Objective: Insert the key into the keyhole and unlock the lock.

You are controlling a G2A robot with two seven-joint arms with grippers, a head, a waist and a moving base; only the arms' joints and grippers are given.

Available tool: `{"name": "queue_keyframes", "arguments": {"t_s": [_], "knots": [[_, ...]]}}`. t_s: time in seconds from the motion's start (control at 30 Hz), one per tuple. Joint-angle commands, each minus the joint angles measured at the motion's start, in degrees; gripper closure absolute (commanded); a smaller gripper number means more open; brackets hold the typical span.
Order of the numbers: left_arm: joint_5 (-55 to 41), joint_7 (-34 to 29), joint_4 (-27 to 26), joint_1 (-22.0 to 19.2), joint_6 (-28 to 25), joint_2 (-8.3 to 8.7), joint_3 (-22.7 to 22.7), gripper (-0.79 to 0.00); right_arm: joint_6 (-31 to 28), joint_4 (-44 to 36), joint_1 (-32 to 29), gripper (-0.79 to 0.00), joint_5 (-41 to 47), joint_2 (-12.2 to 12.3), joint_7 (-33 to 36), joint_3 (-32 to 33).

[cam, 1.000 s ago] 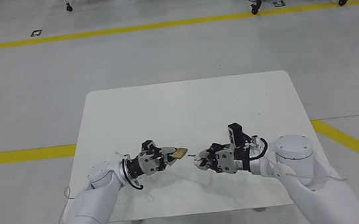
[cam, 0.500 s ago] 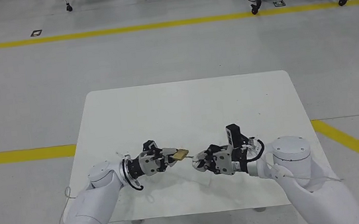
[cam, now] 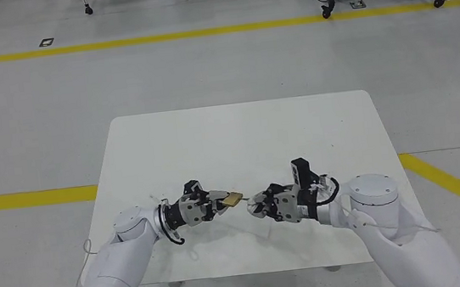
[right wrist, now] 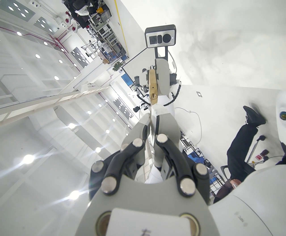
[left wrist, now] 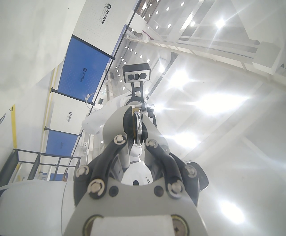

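A brass padlock is held above the white table, with my left gripper shut on it. In the left wrist view the padlock sits edge-on between the closed fingers of the left gripper. My right gripper faces it from the other side, shut on a thin silver key. In the right wrist view the padlock is straight ahead of the right gripper, keyhole end toward the key. The key tip is at the keyhole; whether it is inside I cannot tell.
Both arms hang over the near half of the table, close to its front edge. Yellow floor lines run past the table on both sides.
The gap between the padlock and the key has narrowed slightly. The left gripper edged toward the right one, and the padlock shifted a little.
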Motion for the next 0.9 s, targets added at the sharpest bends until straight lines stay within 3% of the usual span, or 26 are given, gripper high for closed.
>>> {"name": "queue_keyframes", "arguments": {"t_s": [0.0,0.87], "knots": [[-0.14,-0.19,0.03,-0.01,0.16,0.00,-0.01,0.000,-0.14,0.10,0.09,0.000,0.32,-0.05,-0.36,-0.08],[-2.81,-3.15,0.80,-0.32,2.69,-0.06,-0.25,0.000,0.42,0.16,0.46,0.000,1.28,0.20,1.30,-0.19]]}}
